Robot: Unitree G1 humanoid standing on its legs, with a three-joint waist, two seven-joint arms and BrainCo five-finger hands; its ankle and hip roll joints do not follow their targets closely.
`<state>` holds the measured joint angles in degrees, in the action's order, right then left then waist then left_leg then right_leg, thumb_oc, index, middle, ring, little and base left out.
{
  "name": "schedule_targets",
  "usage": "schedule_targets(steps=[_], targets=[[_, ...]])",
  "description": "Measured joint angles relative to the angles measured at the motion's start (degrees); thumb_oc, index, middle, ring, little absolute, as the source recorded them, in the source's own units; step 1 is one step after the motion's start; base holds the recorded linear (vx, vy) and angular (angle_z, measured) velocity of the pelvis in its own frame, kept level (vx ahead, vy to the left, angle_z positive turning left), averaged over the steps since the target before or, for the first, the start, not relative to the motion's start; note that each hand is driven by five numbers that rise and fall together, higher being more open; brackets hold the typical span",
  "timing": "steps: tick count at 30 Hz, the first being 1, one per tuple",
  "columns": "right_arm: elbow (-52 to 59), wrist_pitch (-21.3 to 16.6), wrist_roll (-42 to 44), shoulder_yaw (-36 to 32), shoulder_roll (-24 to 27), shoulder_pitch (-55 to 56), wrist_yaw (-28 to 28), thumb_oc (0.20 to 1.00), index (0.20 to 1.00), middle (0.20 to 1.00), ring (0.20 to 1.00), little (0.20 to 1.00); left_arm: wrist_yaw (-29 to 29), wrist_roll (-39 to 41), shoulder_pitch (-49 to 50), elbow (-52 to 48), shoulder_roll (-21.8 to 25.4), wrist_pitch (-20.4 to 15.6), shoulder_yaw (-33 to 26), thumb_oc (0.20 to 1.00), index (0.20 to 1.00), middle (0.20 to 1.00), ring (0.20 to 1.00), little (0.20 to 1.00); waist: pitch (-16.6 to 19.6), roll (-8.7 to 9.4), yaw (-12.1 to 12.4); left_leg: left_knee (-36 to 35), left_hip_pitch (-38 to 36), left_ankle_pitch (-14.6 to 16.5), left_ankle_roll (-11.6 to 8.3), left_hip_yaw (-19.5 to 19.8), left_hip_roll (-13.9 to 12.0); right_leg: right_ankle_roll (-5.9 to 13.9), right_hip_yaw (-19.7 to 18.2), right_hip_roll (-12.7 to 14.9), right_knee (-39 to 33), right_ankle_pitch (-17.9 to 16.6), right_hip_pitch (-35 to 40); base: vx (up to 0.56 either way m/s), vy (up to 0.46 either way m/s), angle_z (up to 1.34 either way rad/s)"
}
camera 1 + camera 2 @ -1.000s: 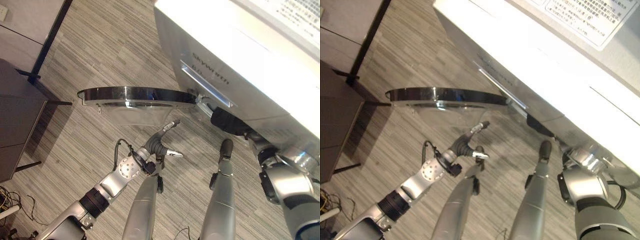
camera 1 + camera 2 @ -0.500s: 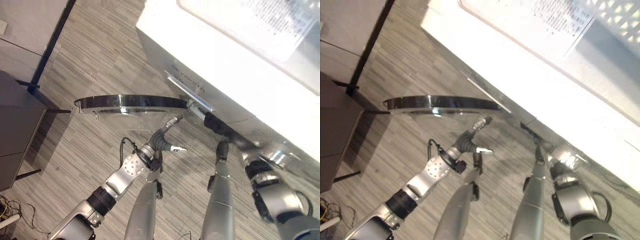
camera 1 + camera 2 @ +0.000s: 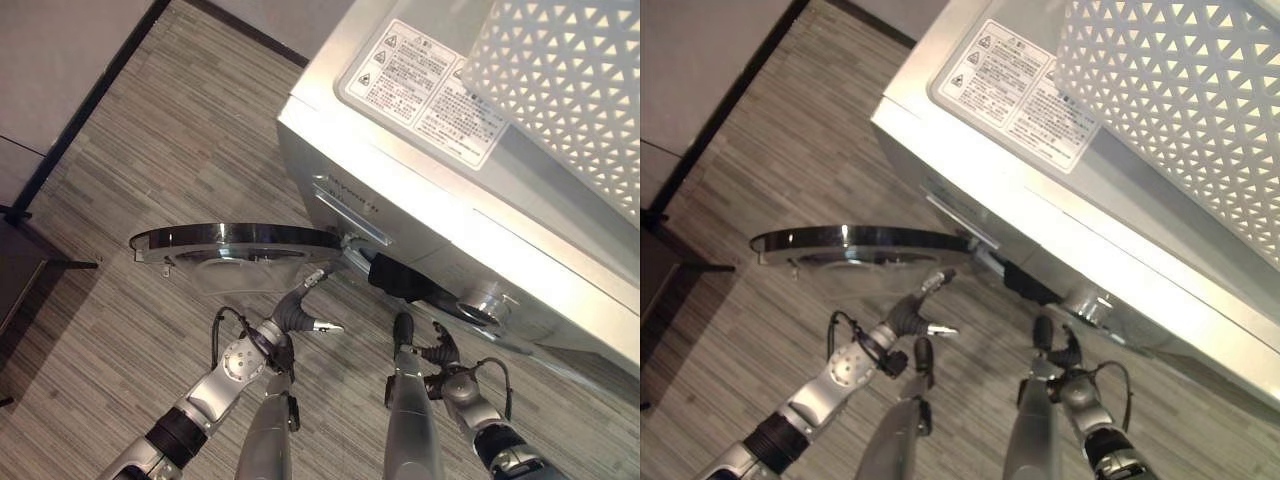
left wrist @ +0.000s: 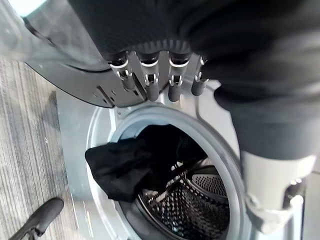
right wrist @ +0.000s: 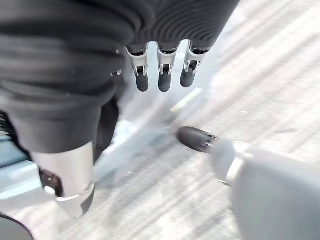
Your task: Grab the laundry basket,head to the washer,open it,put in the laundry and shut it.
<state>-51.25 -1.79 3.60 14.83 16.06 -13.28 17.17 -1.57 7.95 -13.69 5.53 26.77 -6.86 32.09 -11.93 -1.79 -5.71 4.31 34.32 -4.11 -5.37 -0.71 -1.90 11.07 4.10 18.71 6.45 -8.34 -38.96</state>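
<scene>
Washer (image 3: 970,180) with white basket (image 3: 1180,110) on top and a label beside it. Door (image 3: 855,245) swung open, level over the striped floor (image 3: 770,150); dark laundry (image 3: 1028,288) hangs from the opening. Left hand (image 3: 925,305) just below the door, fingers relaxed. Right hand (image 3: 1068,362) beneath the opening.

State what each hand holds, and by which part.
Nothing is held. The left hand hangs open below the washer door; the right hand is open too.

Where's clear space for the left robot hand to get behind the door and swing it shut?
Bare wood-look floor lies beyond the open round black-rimmed washer door. Crowded: black laundry hangs over the drum opening's rim by the hinge; the left robot hand sits under the door.
</scene>
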Motion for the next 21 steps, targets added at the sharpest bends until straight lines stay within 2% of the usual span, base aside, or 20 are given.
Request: schedule_targets(steps=[6,7,10,12,15,21], targets=[[-6.5,0.4,0.1,0.1,-2.4,-3.8,0.0,1.000,1.000,1.000,1.000,1.000,-0.6,-1.4,-0.2,0.0,0.0,0.0,0.1,1.000,1.000,1.000,1.000,1.000,-0.1,0.06,0.3,1.0,2.3,0.2,0.08,0.2,0.1,0.17,0.7,0.1,-1.4,-0.9,-0.9,-0.03,0.011,0.03],[-9.9,0.5,0.2,0.2,-3.5,-7.2,0.3,1.000,1.000,1.000,1.000,1.000,-0.8,-1.3,-0.5,0.0,-0.1,0.0,0.2,1.000,1.000,1.000,1.000,1.000,-0.7,-0.30,0.4,1.5,3.5,0.2,0.13,0.3,0.3,0.21,0.7,0.3,-2.1,-1.4,-1.4,-0.02,0.030,0.04],[-10.7,0.4,0.4,0.2,-3.8,-11.3,0.3,1.000,1.000,1.000,1.000,1.000,-1.4,-1.3,-1.0,0.1,-0.2,0.0,0.2,1.000,1.000,1.000,1.000,1.000,-2.3,-0.75,0.8,1.6,4.3,0.2,0.15,0.2,0.7,0.37,0.7,0.6,-2.7,-2.0,-1.9,0.00,0.010,0.01],[-10.8,0.4,1.3,-0.1,-2.5,-16.2,1.7,1.000,1.000,1.000,1.000,1.000,-1.9,-1.3,-2.2,0.0,-0.3,-0.1,0.4,1.000,1.000,1.000,1.000,1.000,-4.2,-2.66,2.1,1.7,4.8,0.2,0.19,0.4,1.2,0.58,0.9,1.2,-2.7,-2.0,-2.1,-0.01,0.032,0.11],[-10.4,0.4,1.7,-1.6,-0.9,-20.9,2.8,1.000,1.000,1.000,1.000,1.000,-2.0,-1.3,-3.2,0.0,-0.3,-0.1,0.6,1.000,1.000,1.000,1.000,1.000,-5.9,-3.93,3.1,1.7,5.0,0.1,0.26,0.4,1.7,0.96,0.9,1.7,-2.6,-2.0,-2.2,0.00,0.031,0.06],[-9.6,0.4,2.5,-3.5,2.0,-26.3,5.3,1.000,1.000,1.000,1.000,1.000,-2.1,-1.2,-5.2,0.0,-0.8,-0.1,0.9,1.000,1.000,1.000,1.000,1.000,-7.1,-4.41,3.6,1.8,5.8,0.1,0.33,0.4,2.9,1.65,1.2,3.1,-1.6,-1.5,-3.2,0.00,0.023,0.08]])
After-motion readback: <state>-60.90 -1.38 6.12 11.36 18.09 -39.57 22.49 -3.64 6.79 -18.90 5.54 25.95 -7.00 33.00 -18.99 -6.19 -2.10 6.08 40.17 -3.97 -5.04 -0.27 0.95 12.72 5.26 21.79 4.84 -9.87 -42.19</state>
